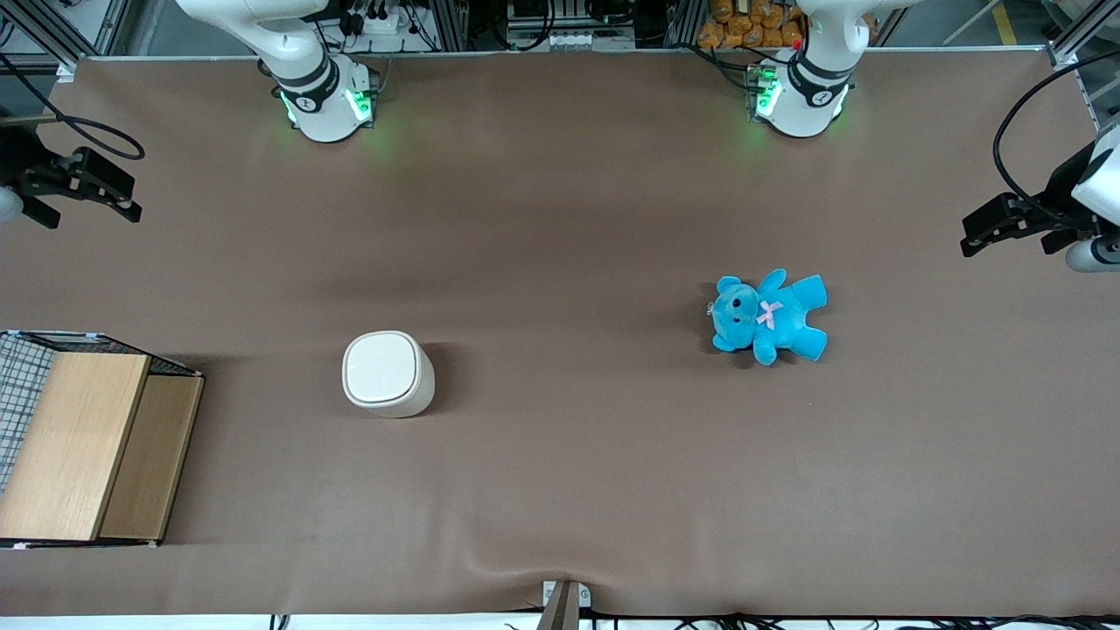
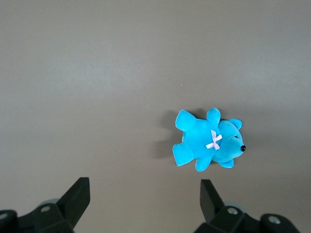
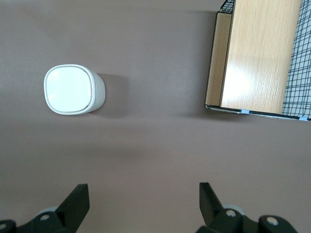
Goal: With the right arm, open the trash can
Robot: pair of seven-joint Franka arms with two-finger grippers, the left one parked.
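The trash can (image 1: 387, 374) is a small cream-white bin standing upright on the brown table, its flat lid shut. It also shows in the right wrist view (image 3: 73, 90), seen from above. My right gripper (image 1: 87, 210) hangs well above the table at the working arm's end, farther from the front camera than the trash can and apart from it. In the right wrist view the gripper (image 3: 143, 204) is open and empty, its black fingers (image 3: 77, 204) spread wide over bare table.
A wooden box with wire mesh (image 1: 83, 446) stands at the working arm's end of the table, nearer the front camera; it also shows in the right wrist view (image 3: 257, 56). A blue teddy (image 1: 770, 317) lies toward the parked arm's end.
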